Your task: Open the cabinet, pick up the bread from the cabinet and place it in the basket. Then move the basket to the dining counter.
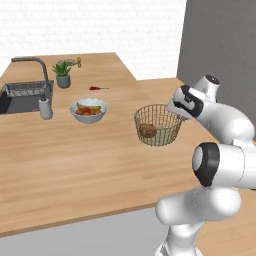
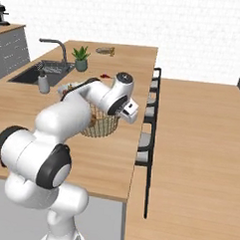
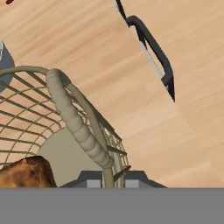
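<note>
Round tan-grey wire-mesh basket (image 1: 158, 125) sits on the light-wood dining counter (image 1: 75, 165), dark-brown bread (image 1: 148, 130) inside. Hand view alone shows the gripper (image 3: 108, 178) pinched shut on its rim; right base view shows dark stools (image 2: 147, 138).

Wire-mesh basket (image 1: 158, 125), matt wooden counter (image 1: 75, 160)

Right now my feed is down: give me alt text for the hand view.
The jaws are shut on the rim of the wire basket, beside its ribbed handle, with the bread lying inside at lower left. Beyond it spreads the dining counter, with a dark chair back past its edge.
</note>
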You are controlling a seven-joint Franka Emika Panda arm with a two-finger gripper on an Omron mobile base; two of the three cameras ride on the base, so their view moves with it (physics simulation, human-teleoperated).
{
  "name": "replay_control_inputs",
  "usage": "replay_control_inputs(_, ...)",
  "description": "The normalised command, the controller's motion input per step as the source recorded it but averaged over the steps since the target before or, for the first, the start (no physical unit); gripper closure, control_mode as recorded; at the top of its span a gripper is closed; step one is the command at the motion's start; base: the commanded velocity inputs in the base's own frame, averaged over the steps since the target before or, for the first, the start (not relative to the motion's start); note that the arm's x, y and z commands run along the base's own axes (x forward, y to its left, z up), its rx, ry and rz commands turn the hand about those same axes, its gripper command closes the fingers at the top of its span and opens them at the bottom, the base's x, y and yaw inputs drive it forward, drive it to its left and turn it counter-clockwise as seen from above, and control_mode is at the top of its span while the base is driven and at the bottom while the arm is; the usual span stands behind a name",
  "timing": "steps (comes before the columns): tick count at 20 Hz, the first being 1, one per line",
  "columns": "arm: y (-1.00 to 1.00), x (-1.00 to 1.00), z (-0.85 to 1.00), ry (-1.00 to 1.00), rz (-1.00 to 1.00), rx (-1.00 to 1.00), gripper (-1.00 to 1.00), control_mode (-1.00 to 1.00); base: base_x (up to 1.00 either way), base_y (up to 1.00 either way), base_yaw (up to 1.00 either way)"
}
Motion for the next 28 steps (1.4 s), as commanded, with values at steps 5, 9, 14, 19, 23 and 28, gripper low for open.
replay_control_inputs(5,0.00,0.99,-0.32,0.11,0.01,0.00,1.00,-1.00,0.00,0.00,0.00)
replay_control_inputs(9,0.02,0.82,-0.42,0.09,0.00,0.00,1.00,-1.00,0.00,0.00,0.00)
replay_control_inputs(14,0.00,0.35,-0.53,0.00,0.00,0.00,1.00,-1.00,0.00,0.00,0.00)
replay_control_inputs(19,0.01,0.08,-0.41,-0.06,0.00,0.00,1.00,-1.00,0.00,0.00,0.00)
replay_control_inputs(23,0.00,0.00,-0.31,-0.08,0.00,0.00,1.00,-1.00,0.00,0.00,0.00)
replay_control_inputs(28,0.08,0.00,-0.35,-0.05,0.00,0.00,1.00,-1.00,0.00,0.00,0.00)
